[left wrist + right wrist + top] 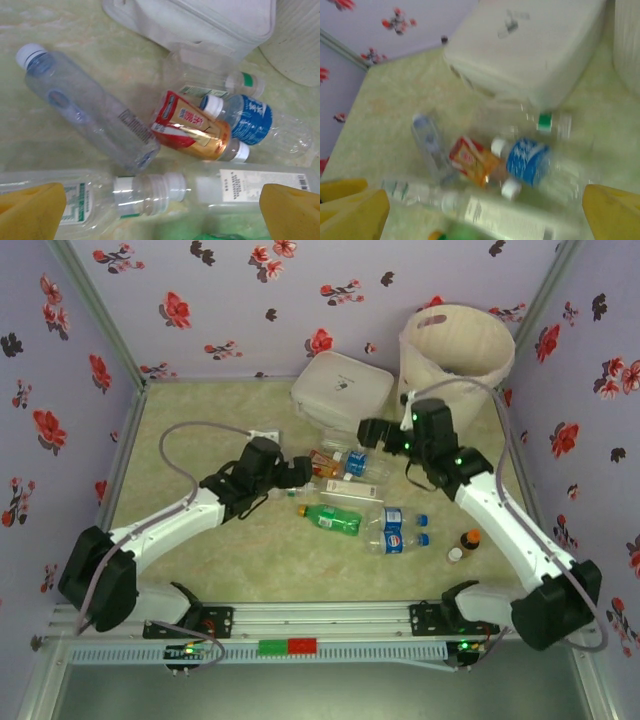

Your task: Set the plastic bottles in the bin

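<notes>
Several plastic bottles lie in a loose heap mid-table, among them a green bottle (pixel 330 520) and a blue-labelled bottle (pixel 395 532). The cream bin (pixel 455 345) stands at the back right. My left gripper (pixel 300 472) is open at the heap's left edge. In its wrist view the gripper (pixel 160 220) hovers over two clear bottles lying end to end (pixel 150 195), with a red-gold bottle (pixel 195 127) and a blue-labelled bottle (pixel 255 120) beyond. My right gripper (pixel 370 432) is open and empty above the heap's far side, looking down on the red-gold bottle (pixel 472 160) and the blue-labelled one (pixel 527 160) in a blurred view.
A flat white case (pixel 342 388) lies just behind the heap, left of the bin. A tiny brown bottle with an orange cap (pixel 469 540) stands near the right arm. Flowered walls close in the table on three sides.
</notes>
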Controlling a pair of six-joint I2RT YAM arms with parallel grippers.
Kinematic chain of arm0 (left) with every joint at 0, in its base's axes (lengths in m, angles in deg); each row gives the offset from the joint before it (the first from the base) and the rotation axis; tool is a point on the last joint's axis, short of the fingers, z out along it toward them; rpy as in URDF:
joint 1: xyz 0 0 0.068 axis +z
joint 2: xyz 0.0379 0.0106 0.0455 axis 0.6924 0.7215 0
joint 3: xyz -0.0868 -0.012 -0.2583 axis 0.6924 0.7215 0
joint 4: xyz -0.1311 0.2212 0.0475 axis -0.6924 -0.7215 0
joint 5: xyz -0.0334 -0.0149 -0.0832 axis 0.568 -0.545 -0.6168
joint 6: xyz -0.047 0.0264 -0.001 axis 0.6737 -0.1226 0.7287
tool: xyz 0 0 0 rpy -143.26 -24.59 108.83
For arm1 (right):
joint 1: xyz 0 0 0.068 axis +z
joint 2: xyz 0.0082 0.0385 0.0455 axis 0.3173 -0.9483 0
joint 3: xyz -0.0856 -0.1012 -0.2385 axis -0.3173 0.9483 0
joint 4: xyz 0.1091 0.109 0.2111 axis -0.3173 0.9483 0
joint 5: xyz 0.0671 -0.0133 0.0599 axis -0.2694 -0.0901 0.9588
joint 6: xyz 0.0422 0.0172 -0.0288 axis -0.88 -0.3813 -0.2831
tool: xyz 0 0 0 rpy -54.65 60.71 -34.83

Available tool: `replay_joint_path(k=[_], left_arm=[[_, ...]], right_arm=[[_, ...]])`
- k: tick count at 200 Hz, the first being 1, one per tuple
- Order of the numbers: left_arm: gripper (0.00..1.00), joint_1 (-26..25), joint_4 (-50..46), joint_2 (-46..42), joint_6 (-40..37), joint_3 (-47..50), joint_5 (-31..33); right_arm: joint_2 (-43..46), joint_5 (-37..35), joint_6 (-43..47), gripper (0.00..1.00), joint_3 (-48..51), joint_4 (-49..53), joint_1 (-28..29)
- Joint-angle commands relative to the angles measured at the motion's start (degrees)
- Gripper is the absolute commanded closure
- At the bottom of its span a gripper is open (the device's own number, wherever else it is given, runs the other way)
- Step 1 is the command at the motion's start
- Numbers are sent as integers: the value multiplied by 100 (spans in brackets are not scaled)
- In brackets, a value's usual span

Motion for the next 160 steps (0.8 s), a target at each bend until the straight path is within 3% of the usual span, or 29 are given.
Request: replay_joint_path(k=[1, 52, 76, 107, 160], left_arm=[[0, 115, 344, -257, -51, 286, -20], [0, 171, 725, -249, 94, 561, -20], [0, 187, 993, -114, 222, 727, -20], [0, 245, 1205, 70, 341, 862, -28], [0, 294, 1650, -108, 545, 1319, -29]], right_arm=[[595, -458, -963, 0, 703, 710, 230], [1839, -886, -2653, 0, 1820, 1563, 746], [2365, -450, -3194, 0, 2133, 1693, 774], [2475, -8, -3855, 4, 2346, 2274, 853], [2663, 29, -5333, 10, 3194, 1707, 1126]])
